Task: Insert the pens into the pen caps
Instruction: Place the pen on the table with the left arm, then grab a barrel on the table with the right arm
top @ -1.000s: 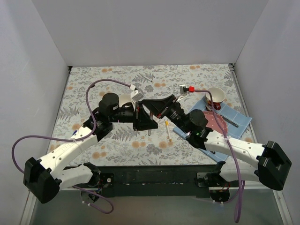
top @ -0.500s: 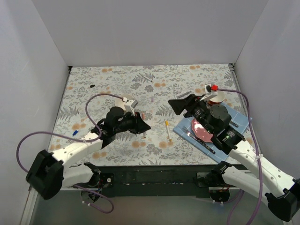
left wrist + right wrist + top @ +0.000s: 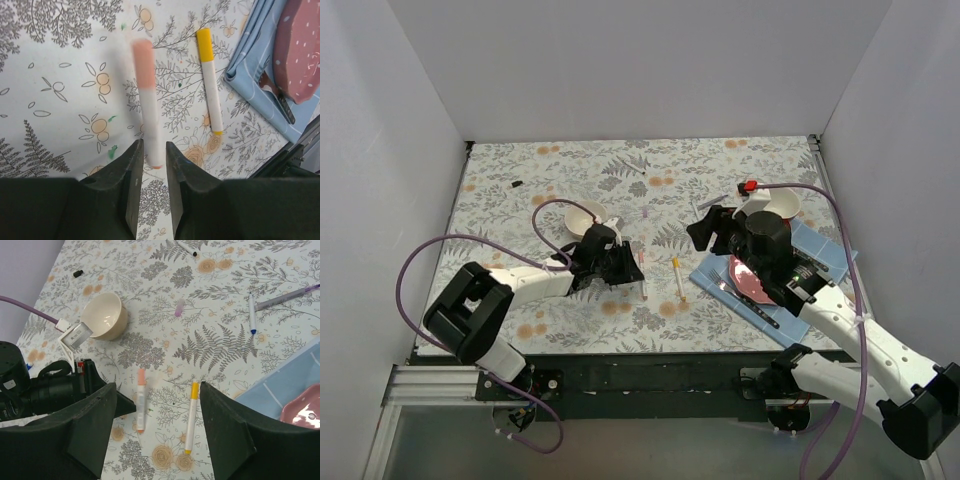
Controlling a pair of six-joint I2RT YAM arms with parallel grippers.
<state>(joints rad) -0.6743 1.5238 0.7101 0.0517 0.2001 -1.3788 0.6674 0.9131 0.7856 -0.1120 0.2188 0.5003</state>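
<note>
An orange-pink capped pen (image 3: pixel 148 107) lies on the flowered cloth, blurred, with its lower end just past the tips of my left gripper (image 3: pixel 152 150). The jaws stand narrowly open, with thin gaps either side of the pen. The same pen (image 3: pixel 141 400) also shows in the right wrist view. Beside it lies a yellow-capped pen (image 3: pixel 210 80) (image 3: pixel 677 278). My right gripper (image 3: pixel 157 387) (image 3: pixel 705 228) hovers wide open and empty above both. Farther back lie a blue-tipped pen (image 3: pixel 252 314), a purple pen (image 3: pixel 287 297), a purple cap (image 3: pixel 178 307) and a black cap (image 3: pixel 77 273).
A cream bowl (image 3: pixel 582 215) stands behind the left gripper (image 3: pixel 630 270). At the right, a blue napkin (image 3: pixel 825 250) carries a pink plate (image 3: pixel 748 275) and cutlery, with a cup (image 3: pixel 780 203) behind. White walls close in the table.
The two grippers have parted from the middle. My right opened wide and drew back to the right. My left dropped to the cloth and loosened; the orange-pink pen now lies there.
</note>
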